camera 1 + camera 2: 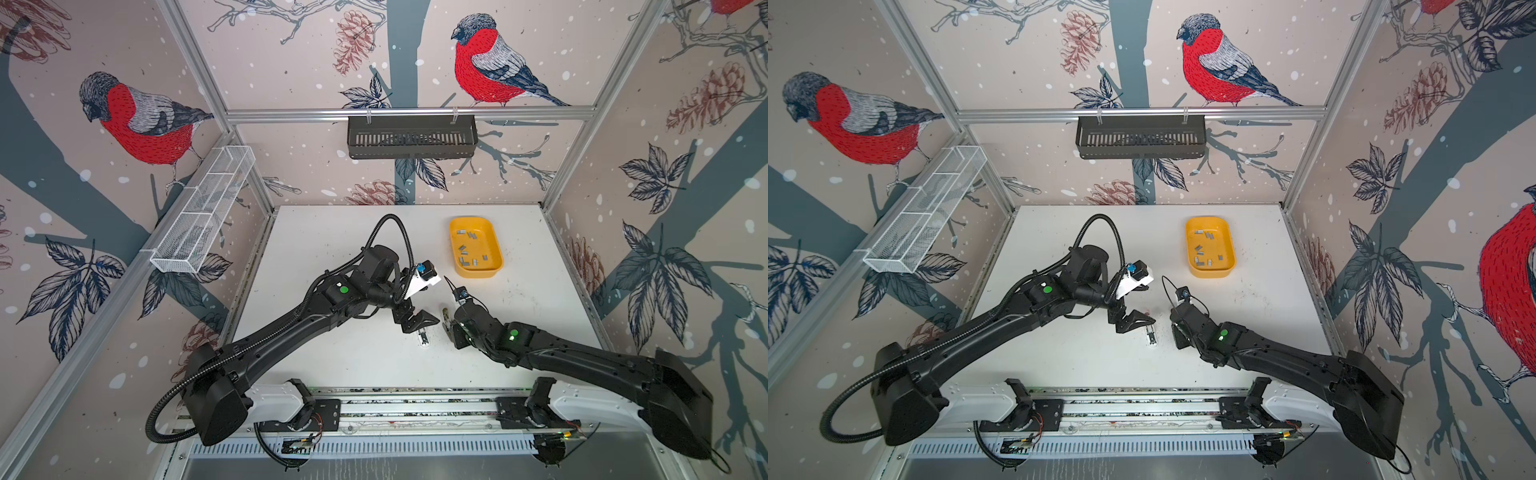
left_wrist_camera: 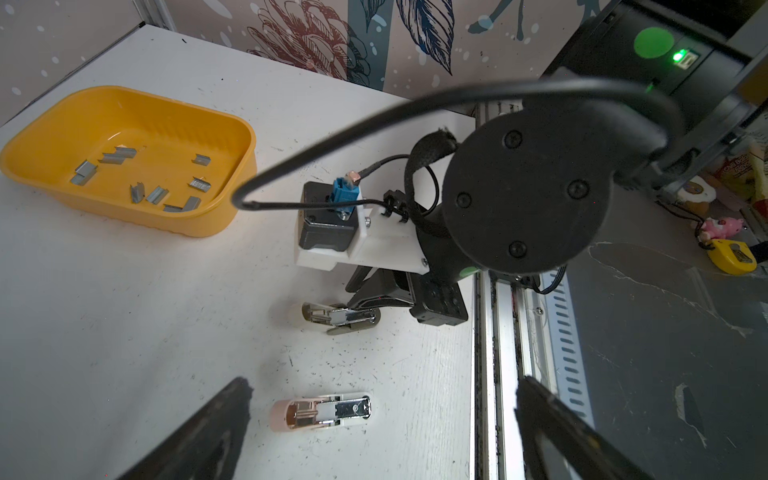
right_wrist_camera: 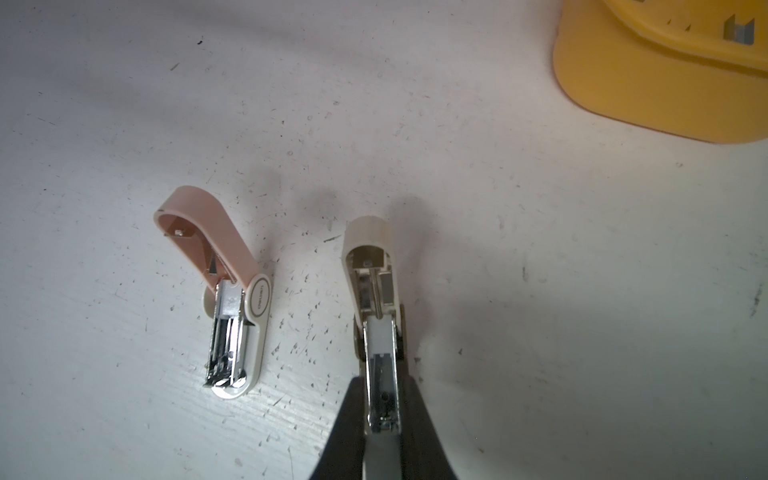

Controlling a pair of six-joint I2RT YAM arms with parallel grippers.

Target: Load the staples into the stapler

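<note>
On the white table [image 1: 332,232], mid-frame, the right gripper [image 3: 382,399] clamps a staple strip at the cream stapler [image 3: 370,249]; the left gripper [image 2: 380,386] gapes over the pink stapler [image 3: 232,291]. Upper right, the other staples [image 1: 462,248] lie in the yellow tray [image 1: 478,272]: tiny strips that could easily slip from a pinch.

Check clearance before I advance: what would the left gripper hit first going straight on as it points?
Probably the pink stapler, lying open on the table ahead of the left gripper; depth unclear.
</note>
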